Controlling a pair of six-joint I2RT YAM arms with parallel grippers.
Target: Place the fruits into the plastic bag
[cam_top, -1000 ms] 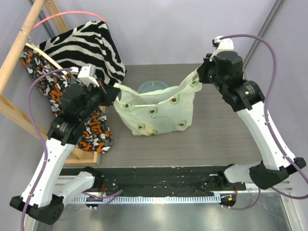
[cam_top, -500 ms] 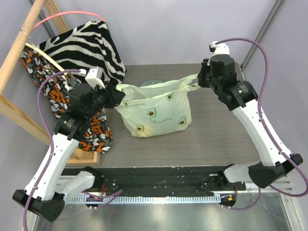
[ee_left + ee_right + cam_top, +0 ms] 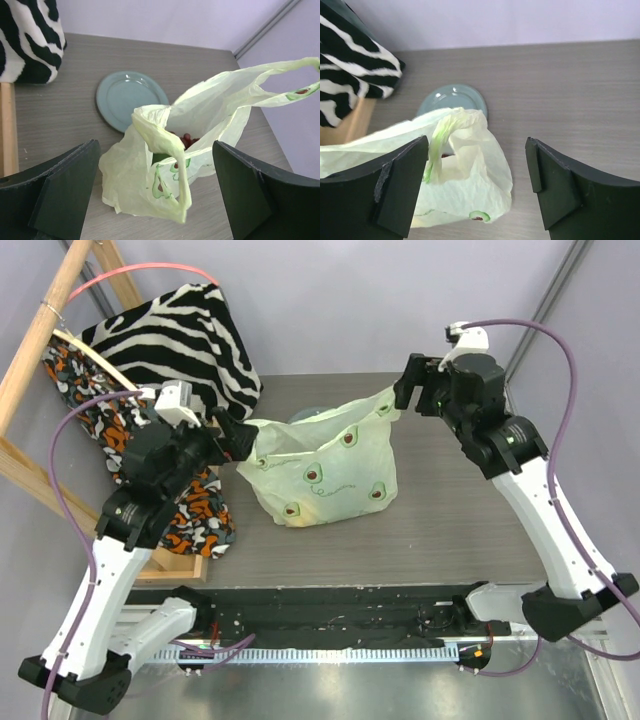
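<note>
The pale green plastic bag point(image 3: 322, 468) with avocado prints is still stretched up between both arms. My left gripper point(image 3: 238, 434) stands open at its left handle, my right gripper point(image 3: 404, 392) open at its right handle. In the left wrist view the loose handle point(image 3: 172, 150) is still up between the wide-apart fingers point(image 3: 65, 190), and dark red grapes point(image 3: 186, 140) and a bit of a green fruit point(image 3: 159, 159) show inside the bag's mouth. In the right wrist view the other handle point(image 3: 440, 137) is still up close to the left finger point(image 3: 395, 185). The other fruits are hidden.
A grey-blue plate point(image 3: 131, 99) lies on the table just behind the bag. A zebra-striped cloth point(image 3: 180, 330) and an orange-patterned cloth point(image 3: 190, 510) hang on a wooden frame point(image 3: 40, 335) at the left. The table's back edge meets the wall.
Both grippers went from shut on the bag's handles to wide open. The handles have just come free and the bag has not yet sagged.
</note>
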